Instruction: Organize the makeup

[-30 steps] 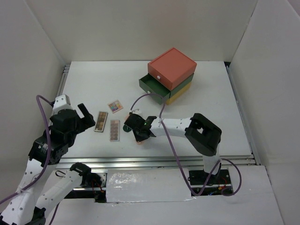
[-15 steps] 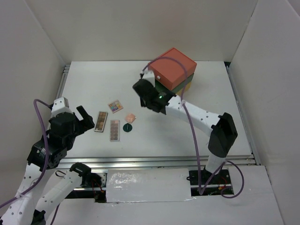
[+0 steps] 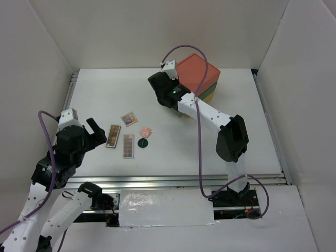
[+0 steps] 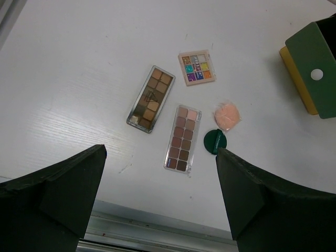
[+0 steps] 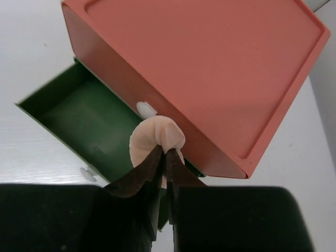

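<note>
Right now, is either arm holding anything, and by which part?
The right gripper pinches a pale pink round pad by its lower rim, over the open green drawer. The left gripper is open and empty.

Left end effector (image 4: 160, 152) gapes (held high); right end effector (image 5: 165, 153) clamped tight.

Right arm (image 3: 208, 111) at drawer box (image 3: 211, 73), brown palettes (image 3: 113, 136) on table (image 3: 105, 94)
</note>
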You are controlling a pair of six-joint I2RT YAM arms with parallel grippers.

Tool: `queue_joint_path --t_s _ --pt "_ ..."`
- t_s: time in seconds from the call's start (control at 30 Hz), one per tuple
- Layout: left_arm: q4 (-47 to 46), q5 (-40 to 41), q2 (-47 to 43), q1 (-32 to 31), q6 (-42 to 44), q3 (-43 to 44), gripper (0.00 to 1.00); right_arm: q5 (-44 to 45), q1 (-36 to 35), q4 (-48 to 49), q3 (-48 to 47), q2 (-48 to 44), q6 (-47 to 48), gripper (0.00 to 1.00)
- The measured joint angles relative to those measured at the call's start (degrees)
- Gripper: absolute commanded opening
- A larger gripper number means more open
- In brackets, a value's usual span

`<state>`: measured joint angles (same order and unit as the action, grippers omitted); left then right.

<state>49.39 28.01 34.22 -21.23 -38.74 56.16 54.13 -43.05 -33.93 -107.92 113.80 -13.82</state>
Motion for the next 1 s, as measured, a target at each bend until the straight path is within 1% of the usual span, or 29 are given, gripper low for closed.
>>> queue_joint_path --t_s 0.03,0.17,0.2,0.23,0.37,0.47,0.57,0.63,0.77,0.9,1.0 --pt "-0.1 -0.2 0.0 0.0 0.0 -0.1 0.99 0.2 0.1 0.3 0.7 0.4 0.6 0.19" --pt "-0.2 -0.8 0.0 0.0 1.0 -0.2 0.99 0.8 0.1 0.5 1.3 0.9 1.8 0.45" --pt "-0.2 -0.9 0.0 0.0 1.1 -0.2 0.99 0.8 0.1 0.5 1.3 0.9 1.9 0.49" --pt "-0.2 -1.1 0.0 0.0 1.1 -0.2 0.99 0.8 0.1 0.6 1.3 0.9 2.0 0.58" --pt "-0.2 -1.3 -0.2 0.1 1.2 -0.3 0.99 0.5 -0.3 1.1 1.8 0.8 2.2 0.62" --pt "-0.2 -1.3 -0.4 0.1 1.2 -0.3 0.99 -0.1 -1.4 1.9 3.0 0.1 2.2 0.62" --pt "-0.2 -1.4 -0.5 0.1 1.2 -0.3 0.99 -2.8 -2.9 2.1 3.3 -0.3 2.1 0.61" --pt "-0.2 -1.3 -0.7 0.2 1.2 -0.3 1.00 -7.5 -4.1 2.0 3.3 -0.9 1.9 0.62" --pt "-0.3 -1.4 -1.3 0.4 1.2 -0.3 0.99 -20.3 -6.9 1.6 3.1 -0.7 0.0 0.65" --pt "-0.5 -1.4 -1.4 0.5 1.2 -0.3 0.99 -29.0 -8.5 1.0 2.0 2.5 -2.7 0.70" --pt "-0.6 -1.4 -1.4 0.5 1.2 -0.3 0.99 -35.2 -8.6 1.1 2.3 5.5 -4.5 0.71"
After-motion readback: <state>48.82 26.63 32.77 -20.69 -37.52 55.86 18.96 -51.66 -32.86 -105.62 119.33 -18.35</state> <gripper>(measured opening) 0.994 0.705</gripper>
